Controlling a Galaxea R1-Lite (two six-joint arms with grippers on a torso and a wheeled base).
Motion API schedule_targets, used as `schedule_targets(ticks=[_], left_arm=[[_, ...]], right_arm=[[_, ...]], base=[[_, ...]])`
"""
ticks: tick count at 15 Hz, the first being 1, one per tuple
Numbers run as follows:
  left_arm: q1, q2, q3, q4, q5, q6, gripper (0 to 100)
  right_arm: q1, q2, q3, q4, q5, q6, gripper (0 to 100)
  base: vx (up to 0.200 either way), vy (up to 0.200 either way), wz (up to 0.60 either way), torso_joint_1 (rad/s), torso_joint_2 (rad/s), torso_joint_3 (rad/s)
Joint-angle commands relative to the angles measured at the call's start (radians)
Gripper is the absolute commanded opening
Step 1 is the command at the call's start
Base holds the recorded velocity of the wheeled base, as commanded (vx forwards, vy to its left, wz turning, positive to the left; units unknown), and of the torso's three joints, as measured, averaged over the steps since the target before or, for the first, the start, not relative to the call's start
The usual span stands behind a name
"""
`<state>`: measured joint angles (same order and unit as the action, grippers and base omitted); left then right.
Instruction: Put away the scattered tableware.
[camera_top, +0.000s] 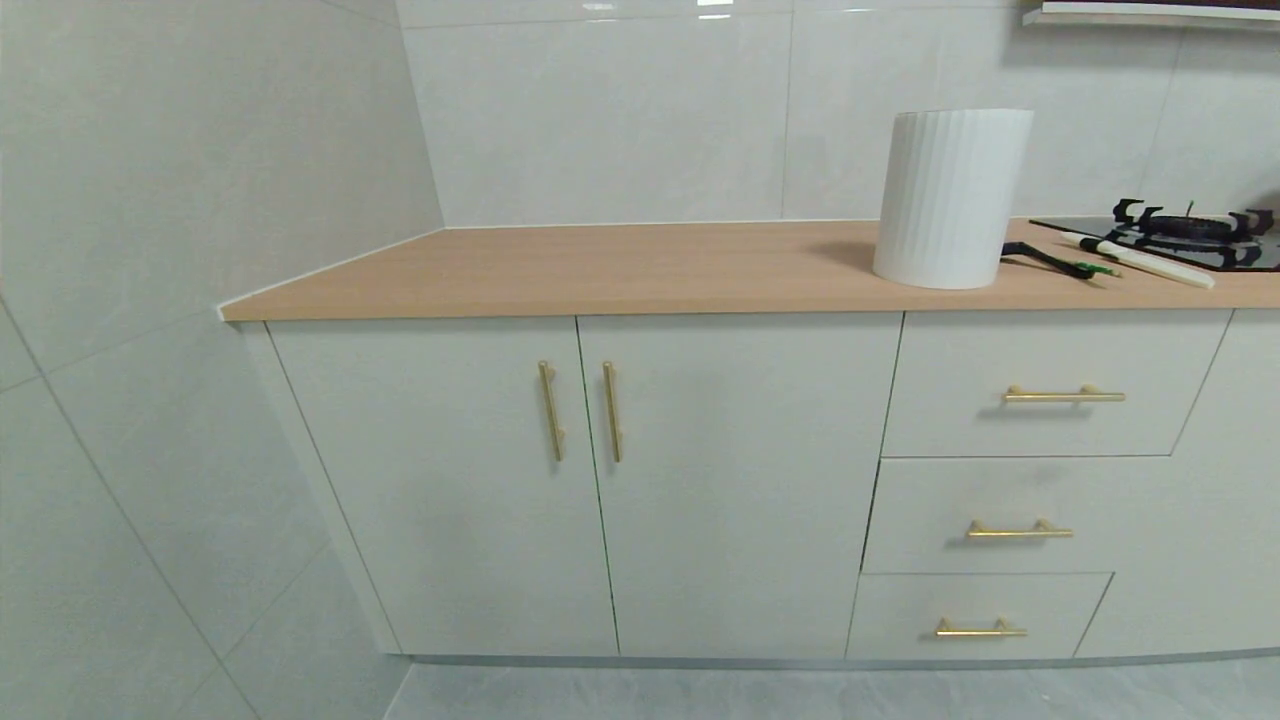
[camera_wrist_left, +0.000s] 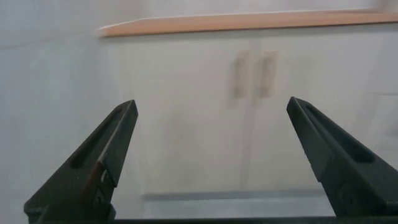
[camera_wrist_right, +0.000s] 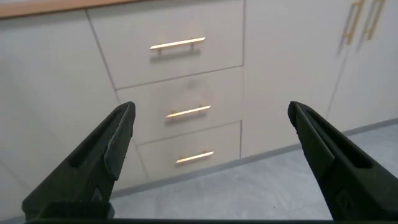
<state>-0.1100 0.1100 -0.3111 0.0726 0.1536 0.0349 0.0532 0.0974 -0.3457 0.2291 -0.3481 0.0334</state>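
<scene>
standing on the counter (camera_top: 600, 268): white canister (camera_top: 950, 200), utensils (camera_top: 1135, 260) just beside it.

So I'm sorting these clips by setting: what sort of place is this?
Most likely a home kitchen: a wooden countertop over white cabinets and drawers with gold handles, a gas hob at its right end, and tiled walls behind.

Head camera overlooks the counter (camera_top: 620, 268) from farther back; lower wrist cameras sight past left claw (camera_wrist_left: 211, 101), right claw (camera_wrist_right: 211, 104) at its cabinet front (camera_top: 740, 480)
</scene>
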Motion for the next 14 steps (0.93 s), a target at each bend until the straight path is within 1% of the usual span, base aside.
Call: schedule_targets(ticks=[1,2,4,5,6,7,8,9,10,12,13,14], left_arm=[[0.081,-0.055,0.029,-0.007,-0.011,0.025,100],[0.101,-0.099,0.058,0.004,-0.045,0.068,100],[0.105,-0.107,0.067,0.006,-0.054,0.072,100],[0.107,-0.110,0.204,-0.016,-0.075,0.074,100],[0.107,-0.110,0.262,-0.030,-0.092,0.082,100],[0.107,-0.110,0.288,-0.065,-0.138,0.072,100],[0.107,-0.110,0.297,-0.094,-0.192,0.065,100],[0.107,-0.110,0.311,-0.080,-0.213,0.057,100],[0.107,-0.110,0.310,-0.062,-0.213,0.046,100],[0.107,-0.110,0.310,-0.066,-0.213,0.008,100],[0.107,-0.110,0.311,-0.065,-0.212,0.000,100],[0.107,-0.110,0.310,-0.066,-0.209,-0.020,100]], right_arm=[[-0.064,-0.073,0.048,-0.004,0.052,-0.018,100],[-0.064,-0.073,0.073,-0.010,0.046,-0.017,100],[-0.064,-0.074,0.079,-0.011,0.047,-0.017,100],[-0.056,-0.097,0.271,-0.185,0.130,-0.015,100],[-0.058,-0.097,0.346,-0.333,0.201,-0.017,100],[-0.056,-0.097,0.343,-0.318,0.264,-0.010,100],[-0.058,-0.097,0.346,-0.281,0.296,-0.020,100],[-0.056,-0.097,0.341,-0.202,0.313,-0.026,100],[-0.056,-0.097,0.344,-0.223,0.319,-0.035,100],[-0.056,-0.096,0.344,-0.228,0.336,-0.055,100],[-0.056,-0.096,0.344,-0.228,0.339,-0.055,100],[-0.056,-0.097,0.344,-0.228,0.337,-0.053,100]], base=[[0.000,0.000,0.00,0.000,0.00,0.000],[0.000,0.000,0.00,0.000,0.00,0.000],[0.000,0.000,0.00,0.000,0.00,0.000],[0.000,0.000,0.00,0.000,0.00,0.000],[0.000,0.000,0.00,0.000,0.00,0.000],[0.000,0.000,0.00,0.000,0.00,0.000],[0.000,0.000,0.00,0.000,0.00,0.000],[0.000,0.000,0.00,0.000,0.00,0.000],[0.000,0.000,0.00,0.000,0.00,0.000],[0.000,0.000,0.00,0.000,0.00,0.000],[0.000,0.000,0.00,0.000,0.00,0.000],[0.000,0.000,0.00,0.000,0.00,0.000]])
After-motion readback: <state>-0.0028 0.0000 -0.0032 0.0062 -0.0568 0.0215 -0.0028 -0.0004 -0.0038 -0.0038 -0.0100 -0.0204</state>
